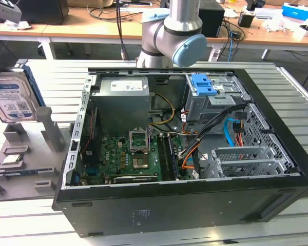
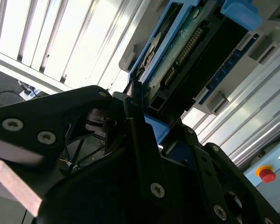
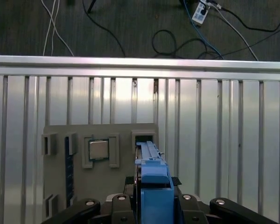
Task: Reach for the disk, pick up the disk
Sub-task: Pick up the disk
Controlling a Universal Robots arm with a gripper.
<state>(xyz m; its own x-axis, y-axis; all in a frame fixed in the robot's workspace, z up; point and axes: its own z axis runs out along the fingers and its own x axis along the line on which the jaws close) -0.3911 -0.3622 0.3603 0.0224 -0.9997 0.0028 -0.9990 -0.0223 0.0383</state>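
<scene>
The disk [image 1: 11, 97] stands on edge at the exterior view's far left, its white-and-blue label facing the camera and its lower edge at the upright posts of a grey fixture [image 1: 25, 171]. In the first wrist view the disk [image 3: 153, 179] appears edge-on, blue rail up, between the black fingers of my gripper [image 3: 154, 193], just over the fixture's slot [image 3: 142, 138]. The second wrist view shows the disk's green circuit-board side [image 2: 186, 51], with one black finger [image 2: 136, 122] lying against its blue rail. The gripper looks shut on the disk.
An open computer case [image 1: 185, 205] takes up the middle of the slatted metal table [image 1: 297, 92], with a blue latch piece [image 1: 203, 84] on its grey cage. The fixture also holds a small square chip [image 3: 99, 149]. The arm's elbow [image 1: 172, 38] rises behind the case.
</scene>
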